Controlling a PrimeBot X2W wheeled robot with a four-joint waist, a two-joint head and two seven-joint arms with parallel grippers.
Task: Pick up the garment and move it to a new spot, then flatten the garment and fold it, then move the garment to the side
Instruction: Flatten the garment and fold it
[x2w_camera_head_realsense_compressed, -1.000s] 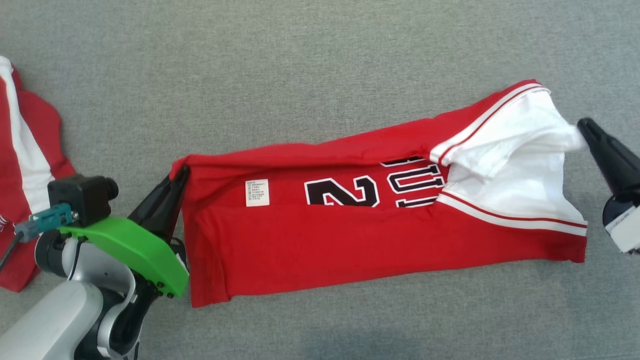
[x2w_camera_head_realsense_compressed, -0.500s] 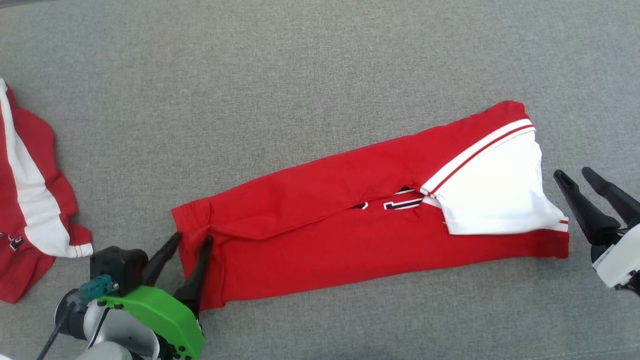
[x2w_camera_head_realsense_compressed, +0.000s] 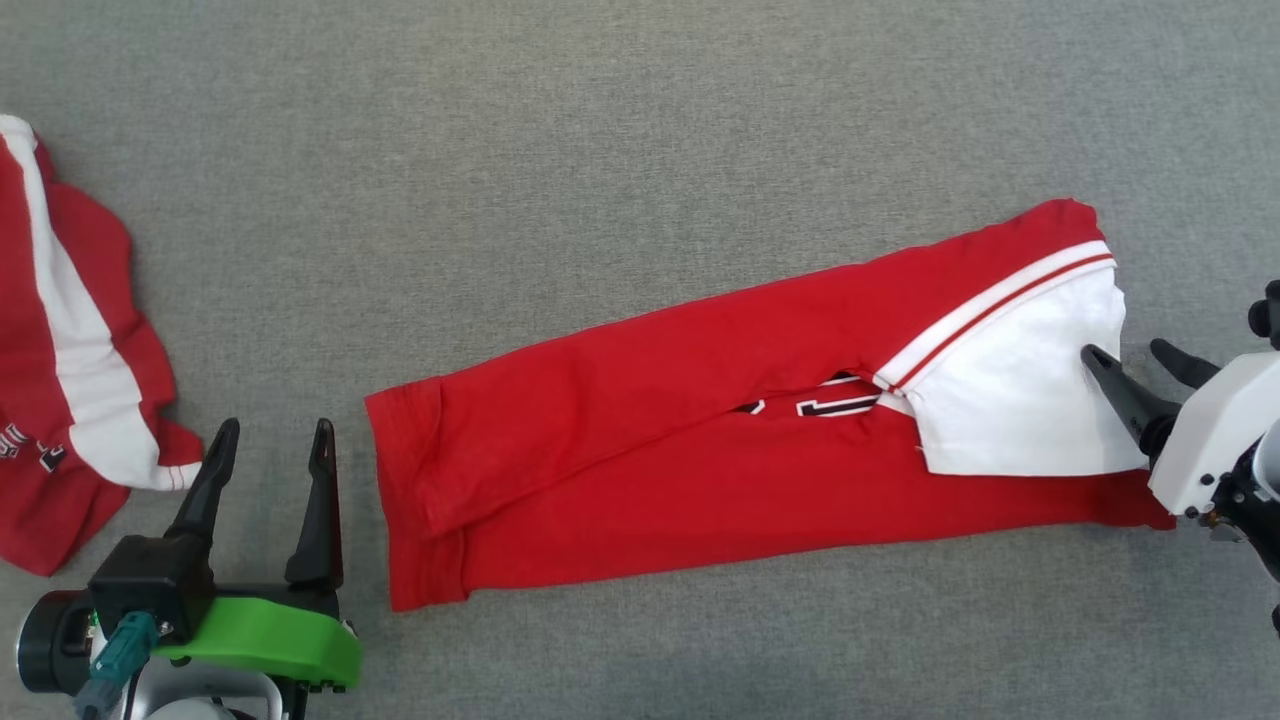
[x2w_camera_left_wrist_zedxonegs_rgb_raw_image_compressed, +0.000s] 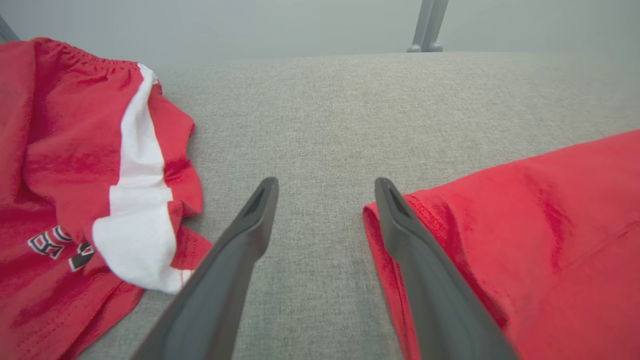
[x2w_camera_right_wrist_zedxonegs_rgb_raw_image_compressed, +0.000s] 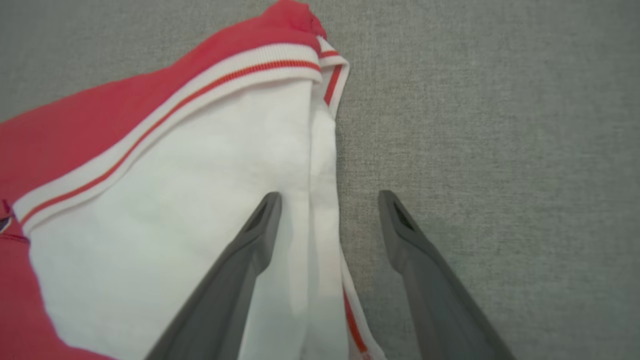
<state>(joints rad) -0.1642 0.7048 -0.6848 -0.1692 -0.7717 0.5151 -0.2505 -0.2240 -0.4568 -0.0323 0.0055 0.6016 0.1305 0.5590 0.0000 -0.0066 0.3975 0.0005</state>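
Garment (x2w_camera_head_realsense_compressed: 700, 450): red jersey folded lengthwise into a long strip, flat on the grey cloth surface (x2w_camera_head_realsense_compressed: 640, 150), centre to right in the head view, slanting up toward the right. White panel (x2w_camera_head_realsense_compressed: 1010, 400) with red-and-white trim sits at its right end. Black-and-white block numerals (x2w_camera_head_realsense_compressed: 835, 405) peek from the gap in the fold; too little shows to read.

Left gripper (x2w_camera_head_realsense_compressed: 275, 428): jaws wide apart, nothing between them, just off the hem end. In the wrist view (x2w_camera_left_wrist_zedxonegs_rgb_raw_image_compressed: 326, 185) its right finger overlaps the hem edge of the garment (x2w_camera_left_wrist_zedxonegs_rgb_raw_image_compressed: 525, 240); can't tell if it touches.

Right gripper (x2w_camera_head_realsense_compressed: 1127, 352): jaws apart, straddling the white end's edge (x2w_camera_right_wrist_zedxonegs_rgb_raw_image_compressed: 330, 196), one finger over white cloth, the other over grey.

Second red-and-white garment (x2w_camera_head_realsense_compressed: 70, 400) lies crumpled far left; its lettering is partial and unreadable.

Versus a second ago: both grippers were pinched on the ends with the top flap raised, a "2" and a white care label exposed. Flap now lies down and covers both, and both grippers have let go.
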